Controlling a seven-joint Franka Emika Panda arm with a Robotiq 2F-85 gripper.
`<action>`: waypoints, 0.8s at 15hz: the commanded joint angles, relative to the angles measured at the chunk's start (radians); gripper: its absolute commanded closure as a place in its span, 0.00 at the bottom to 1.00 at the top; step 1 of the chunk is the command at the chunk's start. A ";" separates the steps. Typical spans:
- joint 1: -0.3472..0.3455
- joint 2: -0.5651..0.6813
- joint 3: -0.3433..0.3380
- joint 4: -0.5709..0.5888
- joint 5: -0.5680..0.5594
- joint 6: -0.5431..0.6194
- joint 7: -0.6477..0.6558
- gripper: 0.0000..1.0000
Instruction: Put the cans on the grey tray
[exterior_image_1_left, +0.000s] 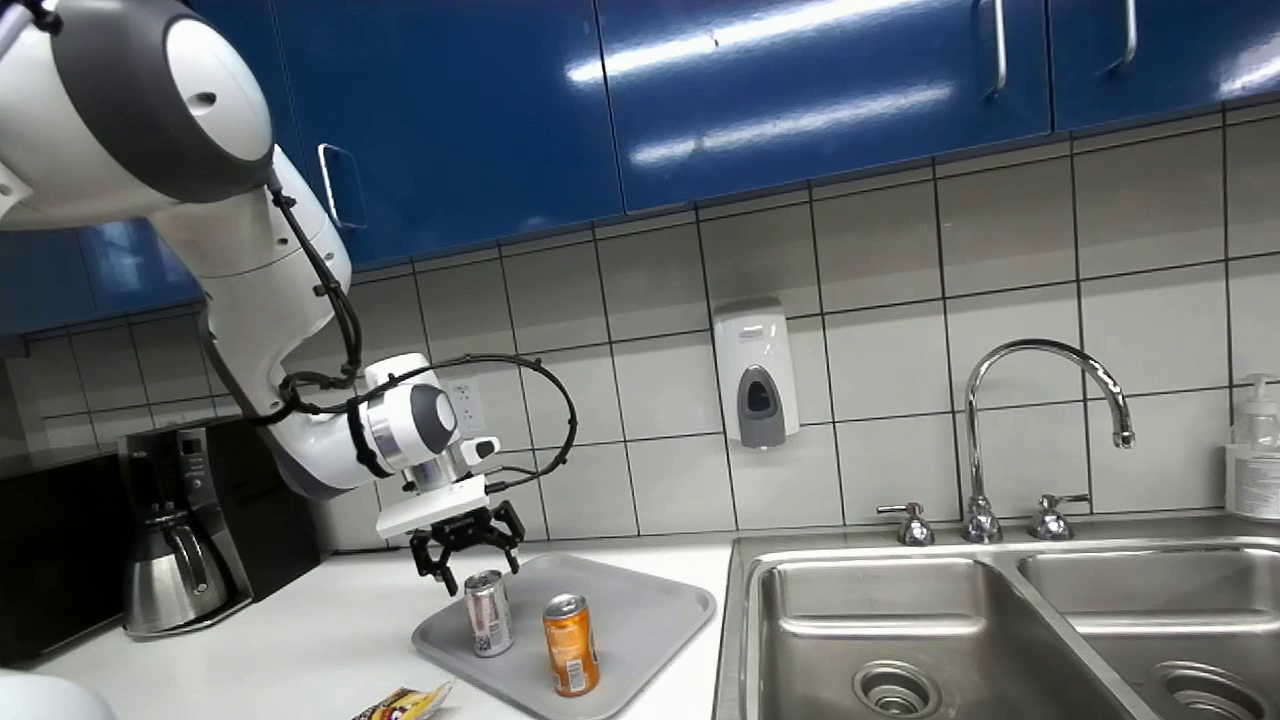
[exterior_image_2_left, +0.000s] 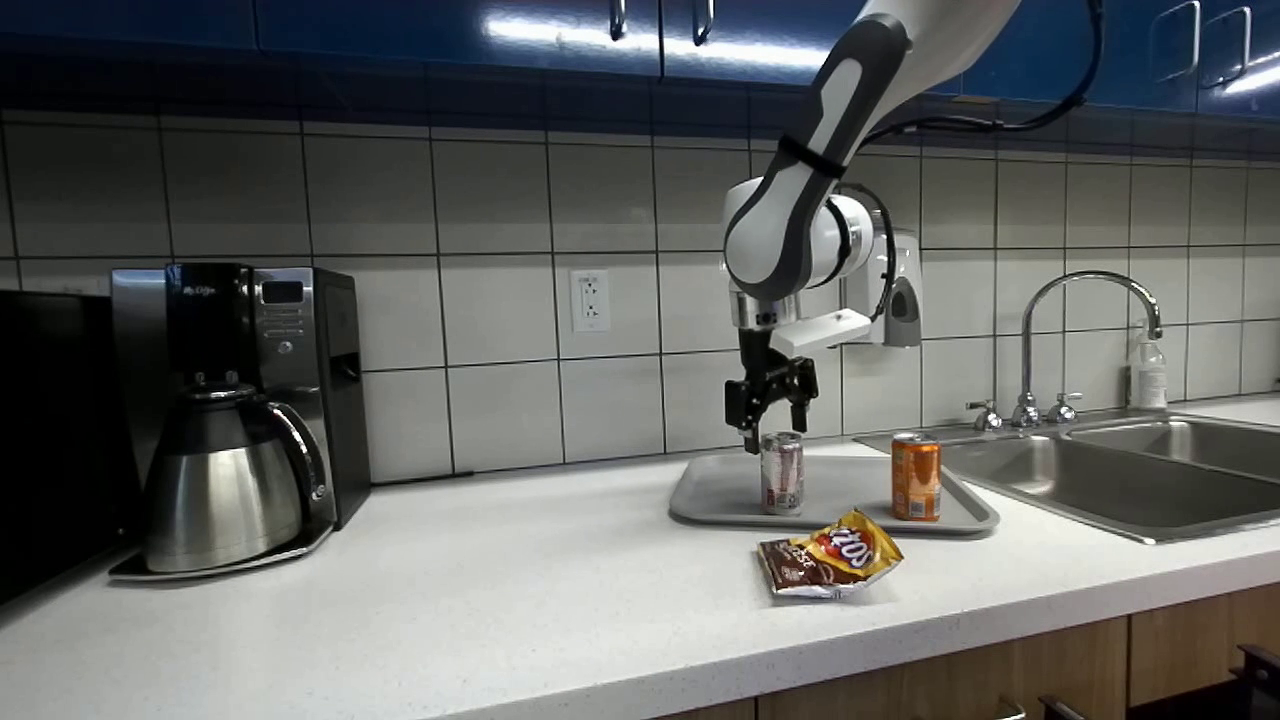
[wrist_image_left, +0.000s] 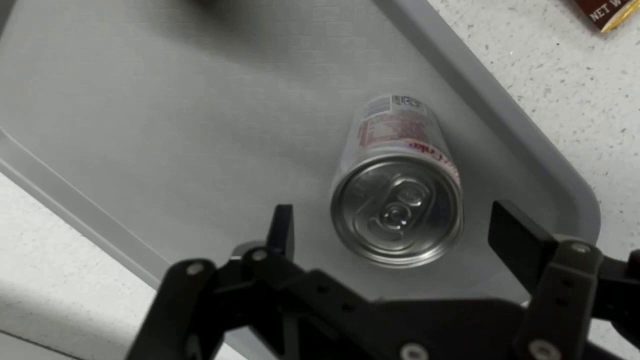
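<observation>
In the wrist view, the lower part of the gripper (wrist_image_left: 393, 215) is cut off at six o'clock, and it covers a piece of the grey tray (wrist_image_left: 200, 165). A dark spot (wrist_image_left: 205, 2) at eleven o'clock, by the upper edge, is too blurred to name. Of the snack bag (wrist_image_left: 607, 14) only a corner enters, at two o'clock; in an exterior view this bag (exterior_image_1_left: 400, 706) is cut by the lower edge, near seven o'clock. There also a white round thing (exterior_image_1_left: 45, 697), at eight o'clock, is cut off, and I cannot tell what it is.

The fingers (wrist_image_left: 517, 240) are apart. Seen from the wrist, the silver can (wrist_image_left: 398, 185) is between them: one finger is at about nine o'clock from its top, one at about three, and a strip of tray shows on each side, so neither touches it. Whether their tips are a little higher than the top, or around it, I cannot surely tell. This can stands upright on the tray. The orange can (exterior_image_1_left: 571, 650) stands on it too, at about four o'clock from the silver one in an exterior view.
</observation>
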 joint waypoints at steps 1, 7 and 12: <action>0.005 -0.052 -0.010 -0.007 -0.052 -0.013 0.054 0.00; 0.007 -0.123 -0.009 -0.028 -0.114 -0.017 0.110 0.00; 0.009 -0.195 -0.001 -0.057 -0.174 -0.031 0.166 0.00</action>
